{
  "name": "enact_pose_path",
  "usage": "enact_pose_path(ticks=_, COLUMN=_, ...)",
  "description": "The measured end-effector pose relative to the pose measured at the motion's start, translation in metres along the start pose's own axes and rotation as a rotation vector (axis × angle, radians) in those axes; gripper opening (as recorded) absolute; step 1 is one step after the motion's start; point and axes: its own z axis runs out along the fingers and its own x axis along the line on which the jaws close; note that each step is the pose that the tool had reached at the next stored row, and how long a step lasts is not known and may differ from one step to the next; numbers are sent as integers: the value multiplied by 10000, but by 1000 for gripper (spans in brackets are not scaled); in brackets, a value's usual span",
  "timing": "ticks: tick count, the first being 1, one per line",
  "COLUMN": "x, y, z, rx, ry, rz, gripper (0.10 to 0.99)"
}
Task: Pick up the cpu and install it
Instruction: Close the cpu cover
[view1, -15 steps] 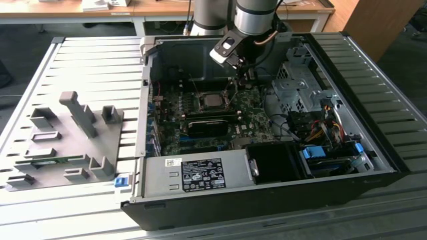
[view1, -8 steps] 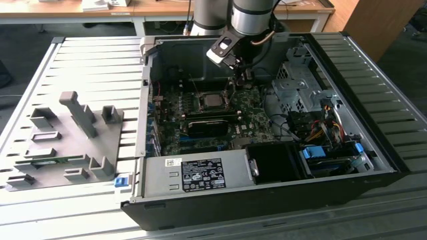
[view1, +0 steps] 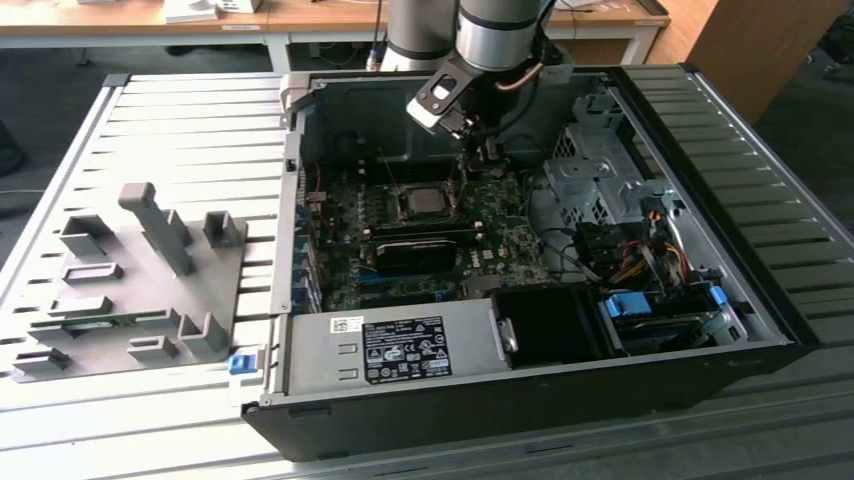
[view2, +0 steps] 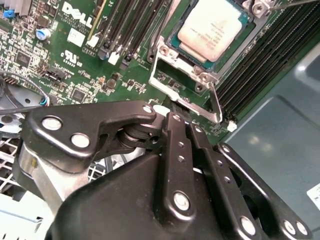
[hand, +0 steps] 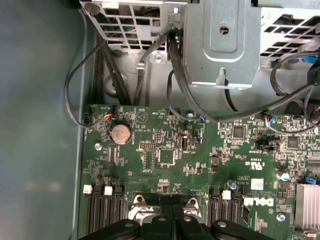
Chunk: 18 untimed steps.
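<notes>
The cpu (view2: 212, 27), a small square chip with a shiny silver-grey top, lies flat in the motherboard socket (view2: 187, 52). In the exterior view the cpu (view1: 424, 203) sits mid-board inside the open computer case (view1: 287, 200). My gripper (view1: 483, 160) hangs over the board toward the exterior view's right of the socket, apart from the cpu. In the second wrist view my gripper (view2: 172, 116) has its black fingers (view2: 170, 150) pressed together with nothing between them, tips just off the socket's bent metal frame (view2: 182, 90). The first wrist view shows the gripper (hand: 172, 215) above the green board (hand: 165, 160).
A grey tray (view1: 134, 290) with raised fixtures lies at the exterior view's left of the case. Inside the case are a drive cage (view1: 601, 170), loose black cables (hand: 175, 75), a power supply (view1: 400, 350) and memory slots (view2: 125, 30). Case walls hem in the board.
</notes>
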Motion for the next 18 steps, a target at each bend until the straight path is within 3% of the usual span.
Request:
enact_pose_path(ticks=13, x=4, y=-175, z=30, rx=1, ry=0, rz=0, gripper=106)
enact_pose_path(ticks=18, x=7, y=-288, z=54, rx=3, ry=0, rz=0, gripper=106)
